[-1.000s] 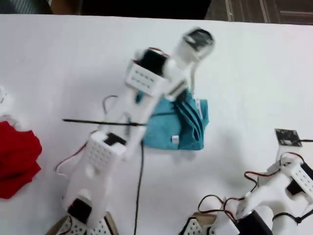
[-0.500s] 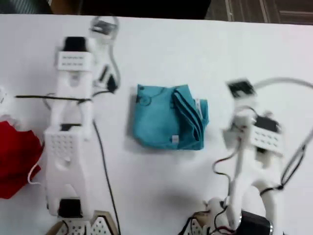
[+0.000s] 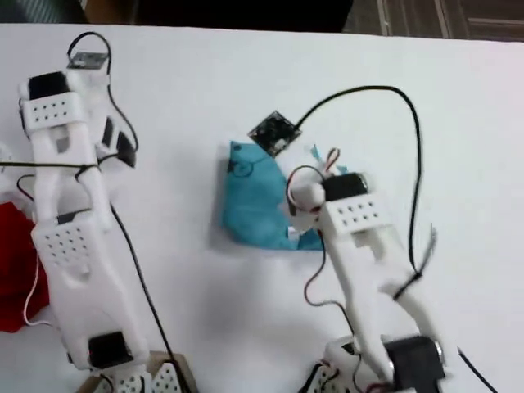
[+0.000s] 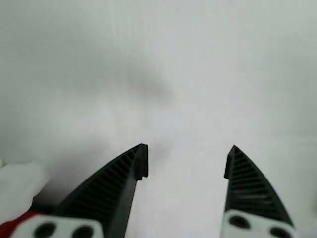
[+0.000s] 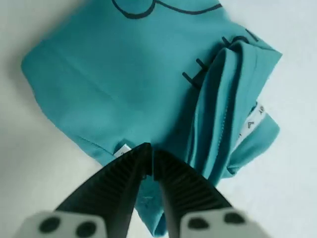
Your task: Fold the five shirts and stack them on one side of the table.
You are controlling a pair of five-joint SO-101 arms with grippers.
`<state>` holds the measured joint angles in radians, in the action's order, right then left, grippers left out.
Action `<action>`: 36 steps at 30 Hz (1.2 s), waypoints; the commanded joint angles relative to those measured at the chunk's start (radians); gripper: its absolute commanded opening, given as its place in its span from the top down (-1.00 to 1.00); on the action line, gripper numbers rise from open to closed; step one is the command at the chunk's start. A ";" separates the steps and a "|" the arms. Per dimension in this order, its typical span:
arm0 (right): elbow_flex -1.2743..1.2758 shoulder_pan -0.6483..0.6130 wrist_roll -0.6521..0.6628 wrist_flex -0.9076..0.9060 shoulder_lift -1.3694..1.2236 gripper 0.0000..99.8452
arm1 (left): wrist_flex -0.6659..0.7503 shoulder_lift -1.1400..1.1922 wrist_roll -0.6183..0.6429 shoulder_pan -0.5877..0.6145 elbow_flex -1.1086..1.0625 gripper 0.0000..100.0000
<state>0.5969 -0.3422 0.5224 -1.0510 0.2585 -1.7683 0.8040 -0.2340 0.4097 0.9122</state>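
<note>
**A:** Progress so far, as you read it?

**B:** Early, I'd say. One teal shirt (image 3: 250,209) lies folded into a rough square near the middle of the table (image 3: 442,90). One side of it shows bunched pleats, so the fold looks loose to me. It isn't stacked at a side yet.

**A:** And the others?

**B:** A red shirt (image 3: 15,274) sits crumpled at the table's left edge, partly behind the left arm. It looks unfolded. I can't make out five shirts, so most of the job seems left: folding the rest and building the stack.

**A:** What are the grippers doing?

**B:** The right gripper (image 5: 151,159) hangs over the teal shirt's hem, beside a small white tag. Its jaws are drawn nearly together. I can't tell whether any cloth is caught between them. The left gripper (image 4: 188,153) is spread wide over bare table with nothing in it, well apart from the teal shirt.
</note>
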 commanded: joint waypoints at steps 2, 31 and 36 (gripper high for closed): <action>-0.104 -0.008 -0.006 0.061 -0.125 0.96 | -0.002 -0.072 -0.003 0.015 -0.001 0.46; -0.744 0.298 -0.005 -0.094 -0.576 0.96 | -0.002 -0.072 -0.008 0.020 -0.002 0.46; -0.914 0.268 -0.014 -0.259 -0.576 0.96 | -0.002 -0.071 -0.008 0.020 -0.002 0.46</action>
<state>-0.1979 -0.0491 0.5194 -1.2275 -0.3276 -1.7683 0.8040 -0.2340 0.4173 0.9122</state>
